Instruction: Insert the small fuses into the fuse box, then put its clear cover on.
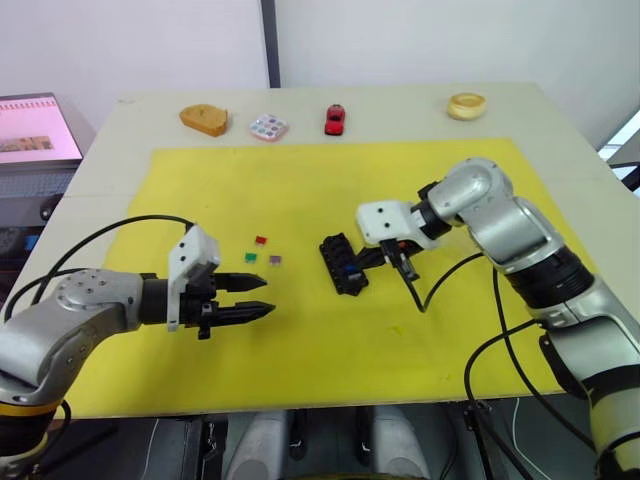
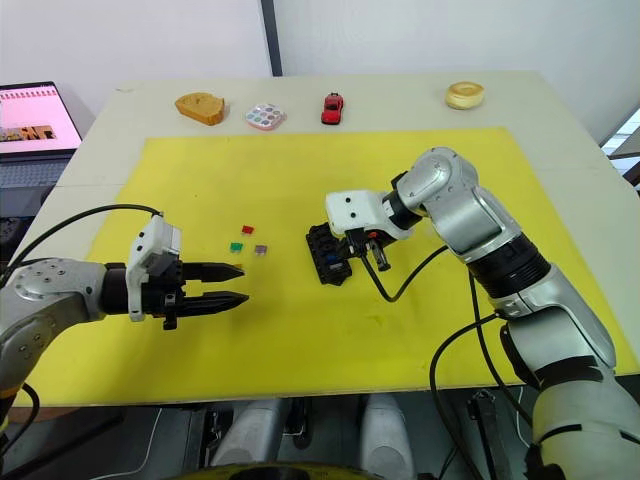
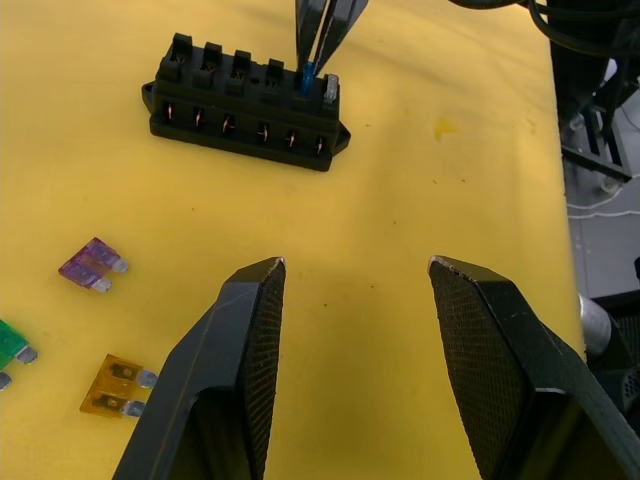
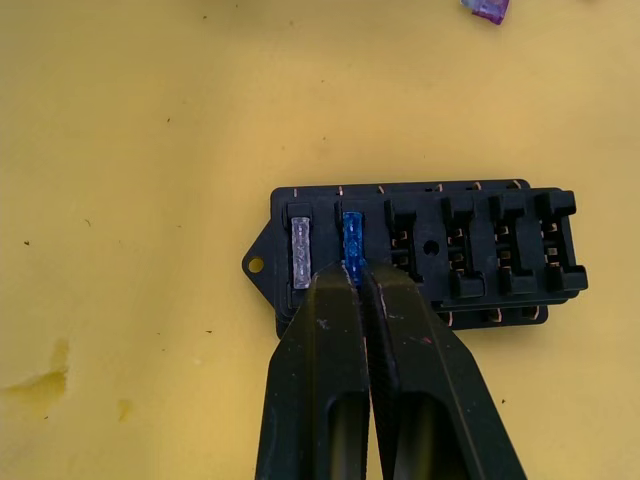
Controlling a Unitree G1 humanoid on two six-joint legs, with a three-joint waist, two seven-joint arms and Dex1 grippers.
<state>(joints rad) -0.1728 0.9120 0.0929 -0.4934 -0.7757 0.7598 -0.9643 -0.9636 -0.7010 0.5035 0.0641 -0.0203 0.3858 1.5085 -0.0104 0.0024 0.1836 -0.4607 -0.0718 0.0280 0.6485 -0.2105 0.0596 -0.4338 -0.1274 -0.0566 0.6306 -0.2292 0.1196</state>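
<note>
The right pincer (image 4: 358,278) is pinched shut on a blue fuse (image 4: 352,240) that sits in the second slot from the end of the black fuse box (image 4: 430,255), just beside a grey fuse (image 4: 301,253) already seated in the end slot. The box lies right of centre on the yellow mat (image 1: 320,340) in the head views. Four slots look empty.

To do this step well, I judge the push should run straight down along the slot so the blades do not bind, with the fingertips kept clear of the grey neighbour. Release should wait until the blue top sits level with the grey one. The box is not held, so a sideways shove could slide it on the surface.

The left pincer (image 1: 245,298) hovers with its fingers spread, gripping nothing, at lower left. Beside it lie the red fuse (image 1: 261,240), green fuse (image 1: 250,257), purple fuse (image 3: 92,265) and amber fuse (image 3: 118,384). I cannot make out the clear cover.
</note>
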